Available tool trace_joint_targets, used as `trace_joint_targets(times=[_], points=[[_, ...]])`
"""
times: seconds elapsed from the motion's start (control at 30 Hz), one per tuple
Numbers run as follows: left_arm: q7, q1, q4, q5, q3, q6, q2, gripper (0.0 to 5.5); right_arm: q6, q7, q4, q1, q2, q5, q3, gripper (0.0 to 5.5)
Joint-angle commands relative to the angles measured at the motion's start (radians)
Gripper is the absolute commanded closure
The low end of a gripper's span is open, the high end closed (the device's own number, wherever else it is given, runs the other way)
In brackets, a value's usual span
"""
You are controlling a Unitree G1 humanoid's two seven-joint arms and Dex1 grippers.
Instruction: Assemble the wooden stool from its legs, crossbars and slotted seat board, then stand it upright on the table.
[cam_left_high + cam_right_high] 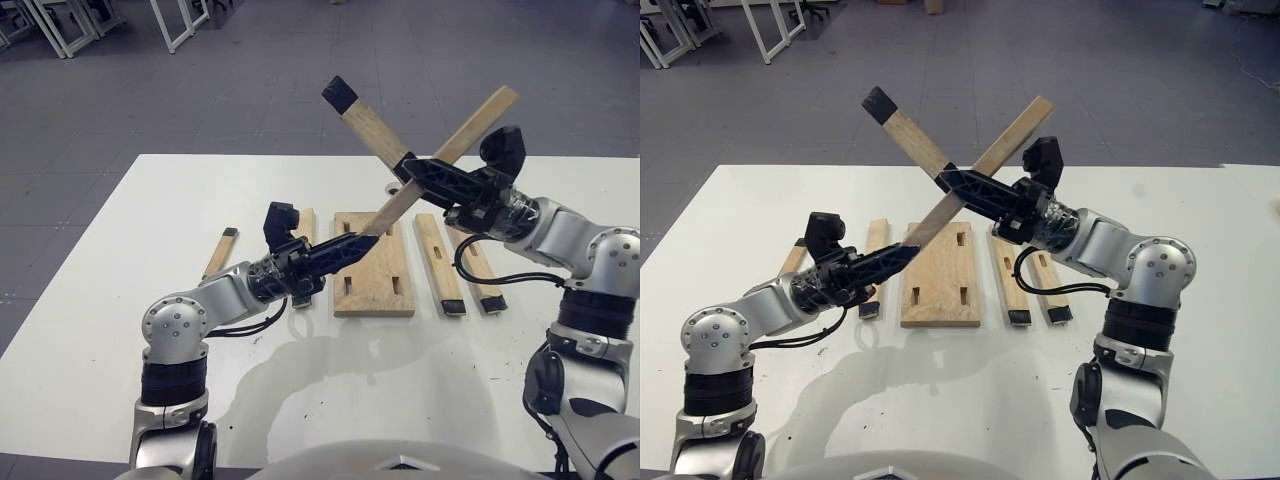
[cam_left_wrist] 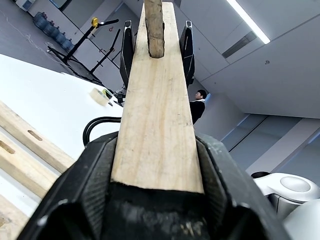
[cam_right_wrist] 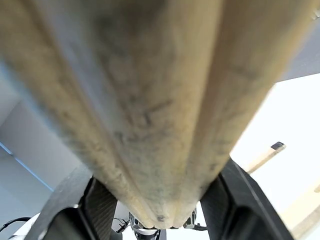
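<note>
Bench (image 1: 110,300): white top that carries the loose stool parts; both arms are raised over it.
Seat board (image 1: 375,280): lies flat at the bench's middle, its slots facing up.
Plain bar (image 1: 478,118): held in the air and slanting from low on the left to high on the right, its lower end in the left gripper.
Capped bar (image 1: 365,122): held in the air with its black-capped end high and to the left. Its lower end meets the plain bar in a T above the far end of the seat board.
Right loose bars: inner bar (image 1: 438,262) and outer bar (image 1: 482,280) lie flat side by side, just right of the seat board, black caps at their near ends.
Left loose bars: near-board bar (image 1: 876,240) lies just left of the seat board, and far-left bar (image 1: 218,255) lies apart from it.
Left gripper (image 1: 352,244): its fingers (image 2: 100,175) are clamped on the plain bar's lower end.
Right gripper (image 1: 418,172): its fingers (image 3: 97,210) are closed around the plain bar, where the two bars meet.
</note>
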Motion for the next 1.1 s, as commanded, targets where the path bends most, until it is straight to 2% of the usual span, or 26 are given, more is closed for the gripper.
trace_joint_targets(times=[0.03, 0.17, 0.23, 0.27, 0.33, 0.4, 0.43, 0.5, 0.7, 0.93, 1.1], points=[[0.051, -0.009, 0.016, -0.016, 0.039, -0.011, 0.028, 3.01, -0.002, 0.067, -0.027, -0.009, -0.029, -0.025, 0.041, 3.47], [0.076, -0.027, 0.005, -0.120, 0.146, -0.029, 0.095, 2.25, -0.056, 0.104, -0.017, 0.006, -0.069, -0.097, 0.040, 3.47], [0.071, -0.047, -0.003, -0.031, 0.163, -0.048, 0.176, 1.92, -0.075, 0.127, -0.019, 0.019, -0.098, -0.122, 0.027, 3.47], [0.071, -0.055, -0.020, 0.127, 0.099, -0.083, 0.242, 1.73, -0.085, 0.139, -0.021, 0.022, -0.113, -0.134, 0.021, 3.47], [0.045, -0.083, -0.053, 0.507, -0.153, -0.198, 0.379, 1.70, -0.108, 0.149, -0.015, 0.020, -0.138, -0.153, -0.002, 3.47], [0.018, -0.132, -0.079, 0.791, -0.398, -0.296, 0.432, 1.70, -0.133, 0.146, -0.004, 0.009, -0.150, -0.172, -0.019, 3.47], [0.009, -0.155, -0.083, 0.895, -0.493, -0.333, 0.426, 1.70, -0.146, 0.143, 0.000, 0.004, -0.151, -0.184, -0.022, 3.47], [-0.006, -0.177, -0.078, 1.007, -0.589, -0.374, 0.391, 1.70, -0.165, 0.142, 0.010, -0.005, -0.150, -0.202, -0.025, 3.47], [-0.039, -0.219, 0.025, 1.198, -0.655, -0.433, 0.335, 1.70, -0.190, 0.143, 0.017, 0.000, -0.147, -0.221, -0.038, 3.47], [-0.116, -0.214, 0.110, 1.308, -0.715, -0.470, 0.270, 1.70, -0.210, 0.130, 0.012, -0.009, -0.125, -0.238, -0.031, 3.47], [-0.184, -0.217, 0.149, 1.474, -0.786, -0.523, 0.338, 1.70, -0.217, 0.118, 0.008, -0.013, -0.120, -0.248, -0.037, 3.47]])
